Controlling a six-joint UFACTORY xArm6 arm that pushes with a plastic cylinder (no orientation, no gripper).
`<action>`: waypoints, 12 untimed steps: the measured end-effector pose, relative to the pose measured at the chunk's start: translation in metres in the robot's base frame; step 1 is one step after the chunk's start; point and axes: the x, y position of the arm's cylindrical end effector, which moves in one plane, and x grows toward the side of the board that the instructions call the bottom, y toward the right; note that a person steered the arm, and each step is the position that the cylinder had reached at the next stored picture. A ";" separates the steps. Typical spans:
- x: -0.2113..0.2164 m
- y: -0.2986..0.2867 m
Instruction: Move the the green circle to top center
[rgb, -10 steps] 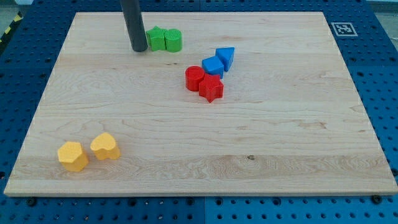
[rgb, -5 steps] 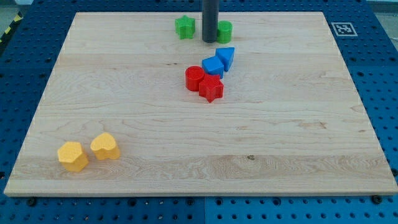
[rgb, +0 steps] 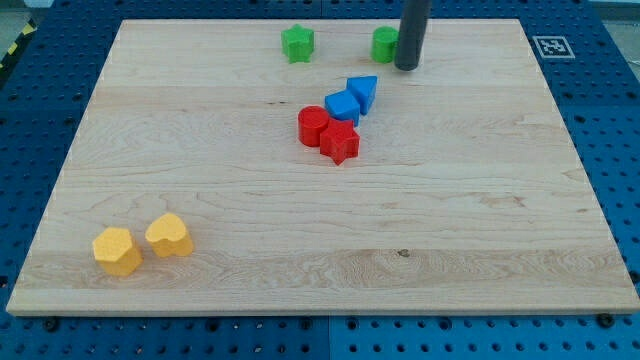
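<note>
The green circle (rgb: 384, 44) sits near the top edge of the table (rgb: 480, 230), a little to the view's right of centre. My tip (rgb: 406, 68) rests just beside the green circle, on its right, touching or nearly so. No pincer shows; the arm ends in a rod. A green star (rgb: 297, 43) lies well to the circle's left. Below the circle lie two blue blocks (rgb: 352, 99) and two red blocks (rgb: 328, 133); far down-left, two yellow blocks (rgb: 142, 243).

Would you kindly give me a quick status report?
My tip just right of green circle. Circle at top, right of center. Green star apart, left. Nothing blocking.
</note>
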 end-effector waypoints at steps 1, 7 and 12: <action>0.001 0.011; -0.035 -0.014; -0.049 -0.023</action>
